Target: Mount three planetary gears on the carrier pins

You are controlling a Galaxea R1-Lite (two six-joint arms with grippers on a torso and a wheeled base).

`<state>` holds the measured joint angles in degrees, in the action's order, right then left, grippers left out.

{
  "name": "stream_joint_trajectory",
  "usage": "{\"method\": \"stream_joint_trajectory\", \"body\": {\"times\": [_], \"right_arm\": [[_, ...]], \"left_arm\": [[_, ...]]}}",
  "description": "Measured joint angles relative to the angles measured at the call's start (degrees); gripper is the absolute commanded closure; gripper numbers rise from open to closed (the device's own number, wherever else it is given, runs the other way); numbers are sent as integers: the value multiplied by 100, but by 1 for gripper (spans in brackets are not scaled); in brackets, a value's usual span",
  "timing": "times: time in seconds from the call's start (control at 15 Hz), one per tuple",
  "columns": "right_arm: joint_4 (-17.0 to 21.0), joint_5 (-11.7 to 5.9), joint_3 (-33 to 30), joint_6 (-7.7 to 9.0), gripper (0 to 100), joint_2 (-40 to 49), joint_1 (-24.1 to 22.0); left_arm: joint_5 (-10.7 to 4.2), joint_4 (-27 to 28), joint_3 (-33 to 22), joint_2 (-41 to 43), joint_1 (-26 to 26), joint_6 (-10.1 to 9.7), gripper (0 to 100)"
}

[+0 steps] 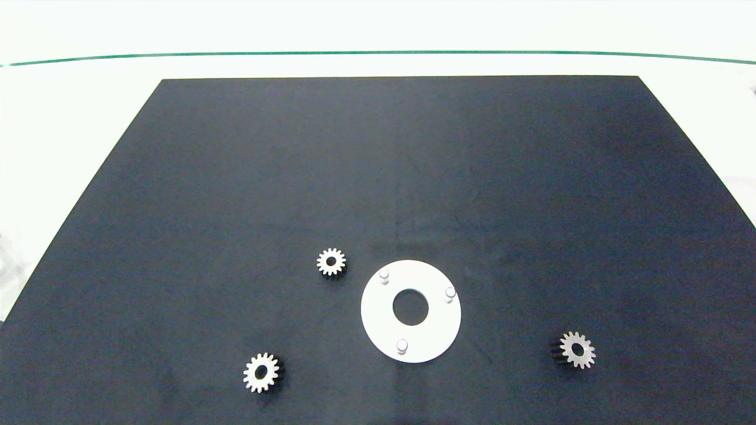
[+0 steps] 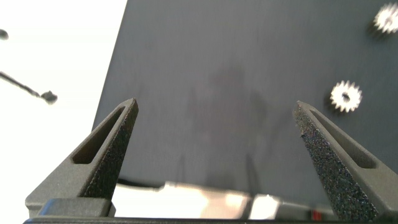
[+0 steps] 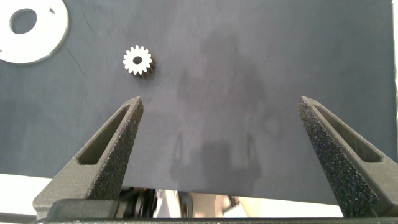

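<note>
1. The left gripper [image 2: 214,140] is hovering over the dark mat [image 1: 378,177] on the white table [image 1: 71,118], its grey fingers [image 2: 106,149] spread wide and gripping nothing.
2. 2 small silver-white toothed metal gears are lying left of the disc, at [image 1: 261,372] and [image 1: 331,261].
3. The flat white ring-shaped disc [image 1: 378,321] is carrying 3 bare white pins [image 1: 402,346].
4. A 3rd gear [image 1: 577,349] is lying right of the disc.
5. The right gripper [image 3: 217,143] is hanging over the mat near it, fingers released.

dark mat [image 1: 378,177] | white table [image 1: 71,106] | green line [image 1: 378,52]
</note>
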<state>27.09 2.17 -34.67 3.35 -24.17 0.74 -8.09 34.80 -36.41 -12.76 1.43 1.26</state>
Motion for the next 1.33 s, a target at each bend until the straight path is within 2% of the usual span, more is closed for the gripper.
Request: {"method": "stream_joint_trajectory", "body": {"times": [0.2, 0.4, 0.53, 0.73, 1.0, 1.13, 1.33], "right_arm": [[9, 2, -221, 28, 0, -752, 118], [13, -5, -461, 251, 0, -1507, 239], [11, -9, -610, 336, 0, -1963, 327], [13, -27, -708, 361, 0, -2562, 527], [-35, 20, -712, 343, 0, -3076, 1033], [-154, 39, -695, 328, 0, -3324, 1329], [-730, 41, -496, 340, 0, -3646, 1598]], "left_arm": [[18, 308, -193, -349, -96, -2, 0], [20, 439, -464, -707, -135, -2, 0], [22, 456, -591, -909, -156, -2, 0], [24, 562, -650, -1159, -268, -2, 0], [27, 599, -672, -1353, -605, -2, 0], [24, 601, -672, -1410, -779, -2, 0], [24, 610, -664, -1447, -1000, -2, 0]]}}
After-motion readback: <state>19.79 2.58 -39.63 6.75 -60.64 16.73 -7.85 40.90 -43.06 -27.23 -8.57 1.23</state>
